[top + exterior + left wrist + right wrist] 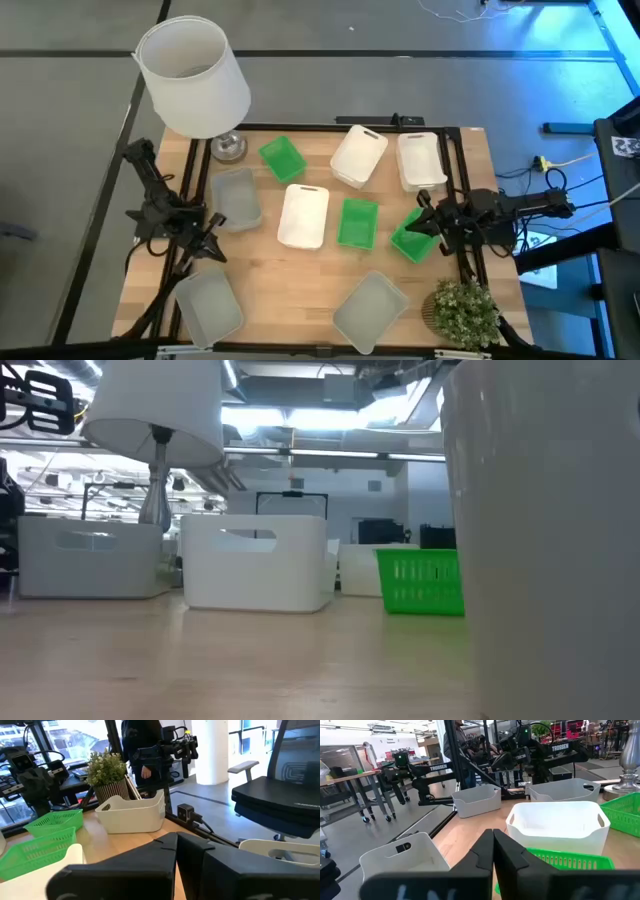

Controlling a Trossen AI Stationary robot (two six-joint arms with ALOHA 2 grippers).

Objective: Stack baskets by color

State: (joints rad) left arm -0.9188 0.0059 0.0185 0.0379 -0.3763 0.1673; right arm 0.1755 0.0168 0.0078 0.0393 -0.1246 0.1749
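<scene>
Baskets: nine lie singly on the table (290,265); no two are nested.
Green baskets: one (282,158) near the lamp base (229,148); one (358,222) at centre; one (412,238) at the right, just beside the right gripper (425,222).
White baskets: one (303,215) at centre, touching or nearly touching the centre green one; one (358,155) behind it; one (420,160) at the far right edge.
Grey baskets: one (236,197) at the left, near the left gripper (210,238); one (209,303) at the near left corner; one (371,311) at the near edge beside the plant (464,310).
Progress: judged at the start. No colour pile is begun; all three piles remain to be built.
Long axes: the centre white, centre green and far-right white baskets run roughly front to back. The left grey one is close to that line. The others sit skewed: the green by the lamp, the rear white, the right green and both near grey ones lie diagonally.
Facing: all nine show open tops upward in the high view.
Left gripper: fingers closed together, empty, at the left table edge between two grey baskets.
Right gripper: fingers closed together, empty, at the right edge; whether it touches the right green basket cannot be told.
Surroundings: lampshade (194,75) at the far left corner.
</scene>
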